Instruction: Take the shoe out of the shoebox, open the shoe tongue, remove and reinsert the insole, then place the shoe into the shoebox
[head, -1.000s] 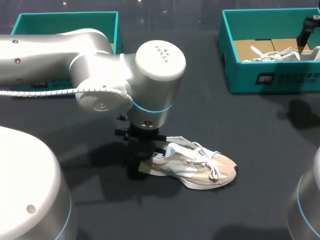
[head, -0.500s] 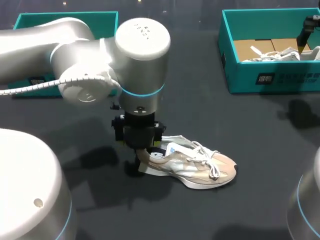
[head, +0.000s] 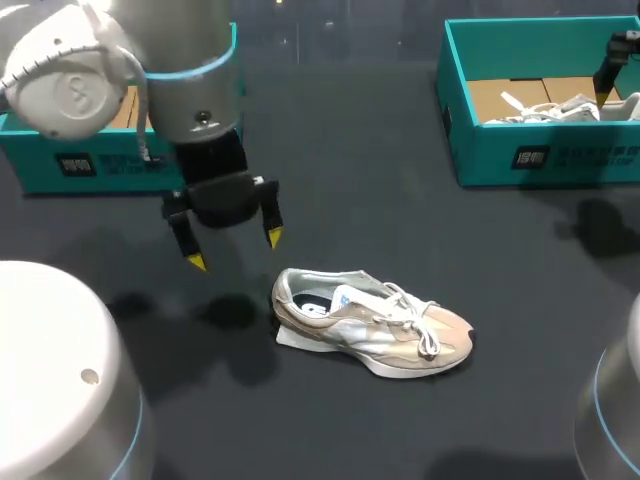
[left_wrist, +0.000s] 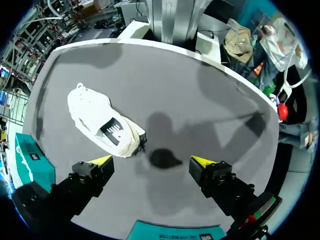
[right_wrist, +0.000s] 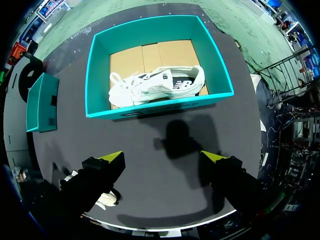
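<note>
Overlapping left shoebox (head: 62, 165), left arm (head: 175, 70), fingers (head: 273, 236) spread

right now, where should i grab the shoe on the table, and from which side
Probably the heel collar of the shoe, from above with the left end effector: it stands upright on its sole, opening up, heel nearest that arm.

Overhead light, even, moderately bright. Dark table (head: 420, 240) matte, dull. Soft shadow under left gripper (head: 235, 250), beside shoe (head: 375, 325) heel. Similar soft blot ahead of right gripper (right_wrist: 164, 156), near shoebox (right_wrist: 170, 106). Mild sheen on white left arm (head: 70, 80).
</note>
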